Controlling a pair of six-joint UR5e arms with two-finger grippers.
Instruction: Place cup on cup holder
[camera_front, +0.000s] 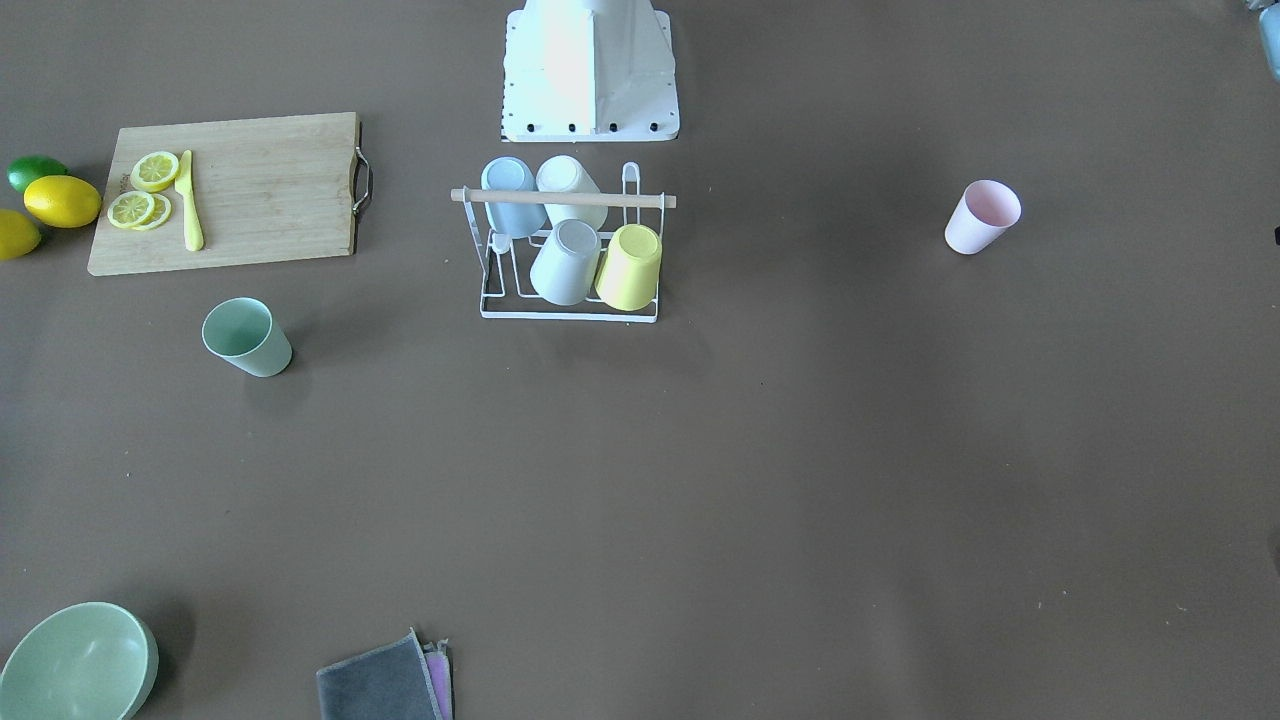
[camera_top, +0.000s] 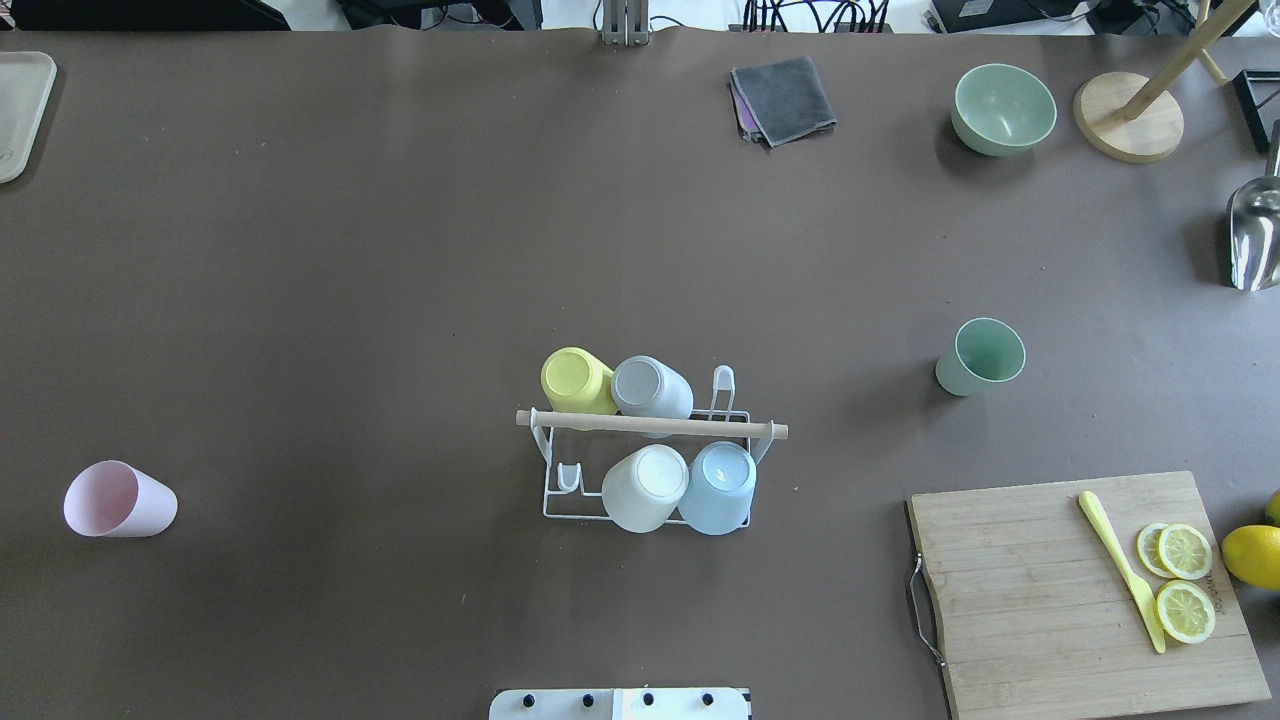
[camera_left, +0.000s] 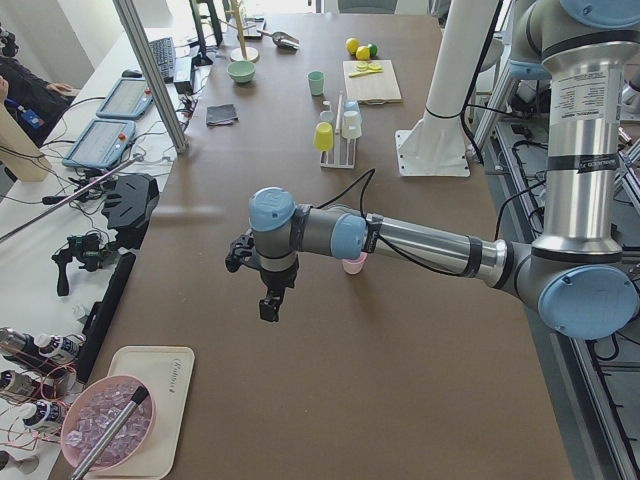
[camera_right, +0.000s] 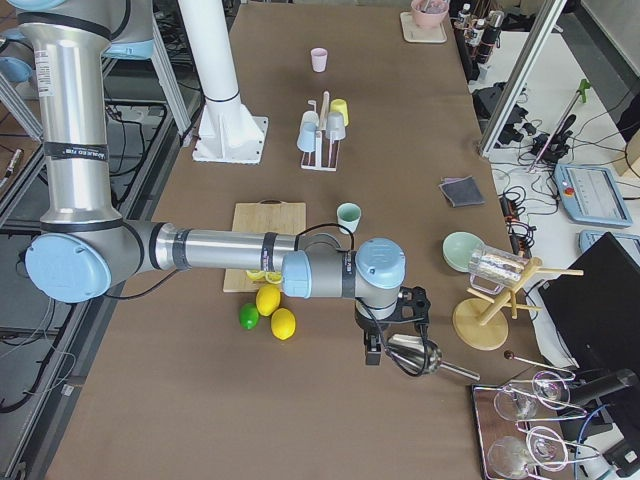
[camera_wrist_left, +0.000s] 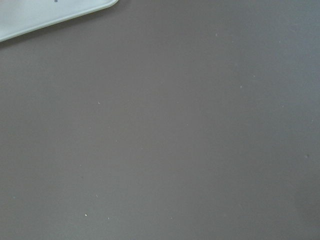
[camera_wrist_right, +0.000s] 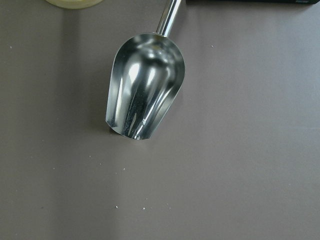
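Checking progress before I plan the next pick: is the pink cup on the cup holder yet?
No, the pink cup sits on the table, well apart from the cup holder.

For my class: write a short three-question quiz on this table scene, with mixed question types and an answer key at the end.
1. How many cups sit on the cup holder?
2. True or false: the pink cup stands apart from the cup holder, on the robot's left side.
3. What does the right wrist camera look down on? A) metal scoop B) spoon C) plate

Key: 1. four; 2. true; 3. A.
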